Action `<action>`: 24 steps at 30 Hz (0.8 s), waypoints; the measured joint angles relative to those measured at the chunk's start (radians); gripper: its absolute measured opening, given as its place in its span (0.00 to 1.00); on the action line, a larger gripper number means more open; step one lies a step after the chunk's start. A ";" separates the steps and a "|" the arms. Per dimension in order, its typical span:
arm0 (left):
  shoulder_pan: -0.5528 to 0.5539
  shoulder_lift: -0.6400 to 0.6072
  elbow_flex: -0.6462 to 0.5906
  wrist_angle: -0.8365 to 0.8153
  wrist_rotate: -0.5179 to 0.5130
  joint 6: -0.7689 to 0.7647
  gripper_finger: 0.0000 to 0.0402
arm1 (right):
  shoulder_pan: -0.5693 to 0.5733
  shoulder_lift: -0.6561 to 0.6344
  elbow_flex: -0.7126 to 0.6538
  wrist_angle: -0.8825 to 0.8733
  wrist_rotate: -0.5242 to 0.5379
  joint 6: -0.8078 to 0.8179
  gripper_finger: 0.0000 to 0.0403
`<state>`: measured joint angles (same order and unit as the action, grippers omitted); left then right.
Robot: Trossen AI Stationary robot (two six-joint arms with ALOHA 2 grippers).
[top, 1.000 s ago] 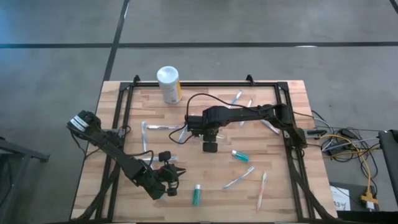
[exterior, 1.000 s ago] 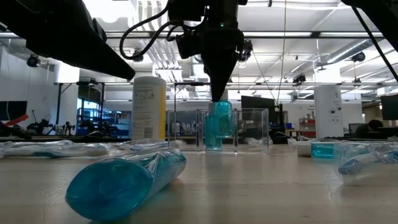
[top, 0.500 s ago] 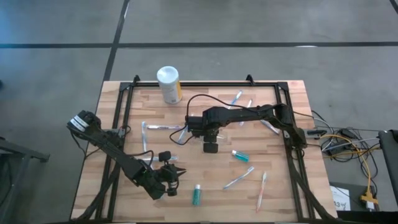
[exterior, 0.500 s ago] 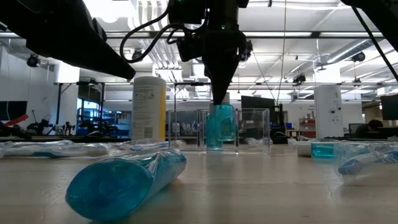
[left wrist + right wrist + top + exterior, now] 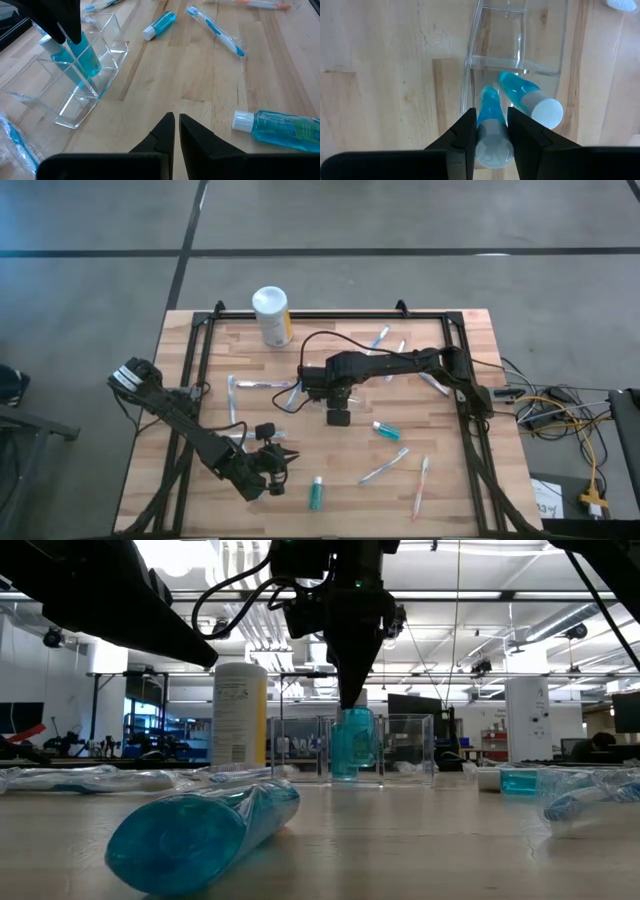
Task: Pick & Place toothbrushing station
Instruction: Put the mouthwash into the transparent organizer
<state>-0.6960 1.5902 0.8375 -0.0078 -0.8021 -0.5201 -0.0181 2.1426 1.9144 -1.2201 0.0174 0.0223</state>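
Right gripper, over the middle of the desk: its two fingers are narrowly parted and clamp a teal tube just below its white cap, holding it upright inside the clear plastic organiser. The tube's lower end sits within one compartment. A second teal tube leans in the same compartment, beside the held one and touching or nearly touching it. The adjoining compartment shows only bare walls.

Left gripper, near the desk's front-left part, well apart from the organiser: fingers almost together, holding nothing and hovering over bare wood.

Loose items, placed relative to the organiser: a third teal tube lies flat just beside the left gripper; a fourth teal tube lies to the front-right of the organiser; a wrapped toothbrush lies near that tube; further toothbrushes are scattered toward the desk's right and front edges. A white canister with a yellow label stands at the rear edge, well apart from the organiser.
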 joint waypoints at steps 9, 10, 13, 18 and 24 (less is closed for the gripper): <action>-0.002 0.000 0.000 0.000 0.000 -0.001 0.08 | 0.001 0.000 0.000 0.045 0.009 0.053 0.21; -0.002 0.000 0.000 0.000 0.000 -0.001 0.08 | 0.000 0.000 0.000 0.053 0.012 0.055 0.21; -0.002 0.000 0.000 0.000 0.000 -0.001 0.08 | 0.000 0.000 0.000 0.059 0.012 0.058 0.21; -0.002 0.000 0.000 0.000 0.000 0.000 0.08 | 0.001 0.000 -0.008 0.060 0.012 0.057 0.22; -0.002 0.000 0.000 0.000 0.000 0.000 0.08 | 0.001 0.000 -0.017 0.060 0.011 0.023 0.22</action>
<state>-0.6983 1.5902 0.8371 -0.0078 -0.8021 -0.5198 -0.0175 2.1426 1.8977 -1.1602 0.0280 0.0448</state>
